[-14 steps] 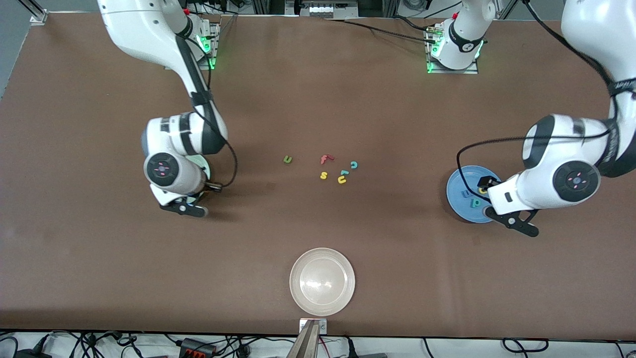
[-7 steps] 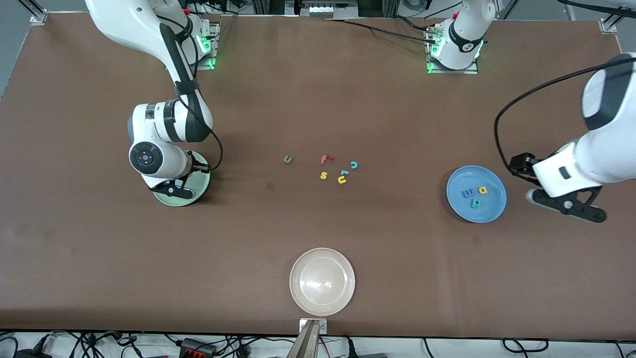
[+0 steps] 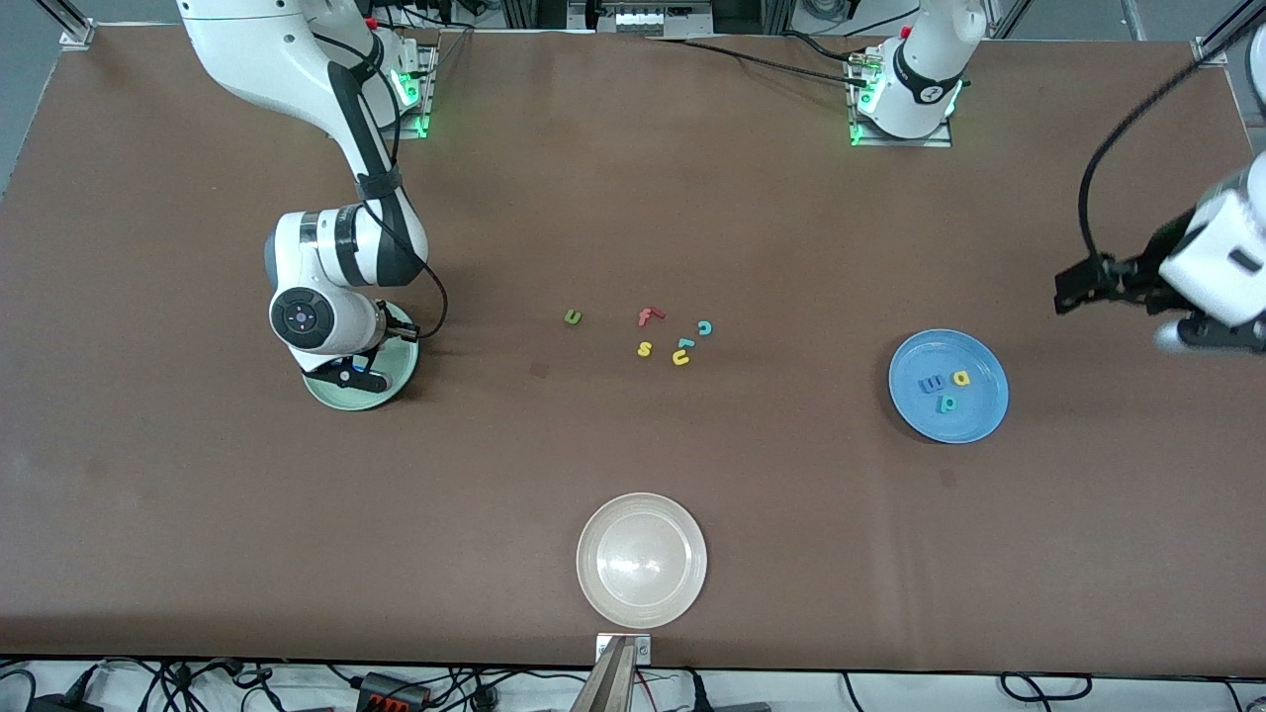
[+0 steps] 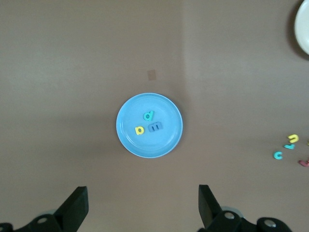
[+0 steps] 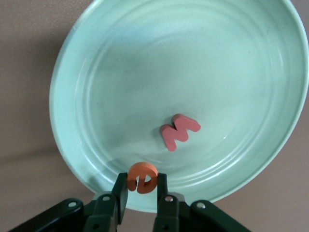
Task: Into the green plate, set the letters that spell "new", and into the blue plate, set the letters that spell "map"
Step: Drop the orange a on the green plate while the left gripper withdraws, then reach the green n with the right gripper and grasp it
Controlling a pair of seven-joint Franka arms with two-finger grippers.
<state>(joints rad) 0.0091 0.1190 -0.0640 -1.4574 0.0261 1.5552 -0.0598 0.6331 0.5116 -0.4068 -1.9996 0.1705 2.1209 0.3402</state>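
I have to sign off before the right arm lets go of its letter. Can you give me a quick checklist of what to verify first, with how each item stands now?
1. Right gripper shut on the orange e: ok.
2. Orange e over the green plate, inside its rim: ok, though close to the rim.
3. Pinkish-red w already lying in the green plate: ok.
4. Dark green n in the green plate: not ok; it lies on the table beside the spare letters.
5. Blue m, yellow a and teal p in the blue plate: ok.
6. Left gripper open, empty and away from the right arm: ok.
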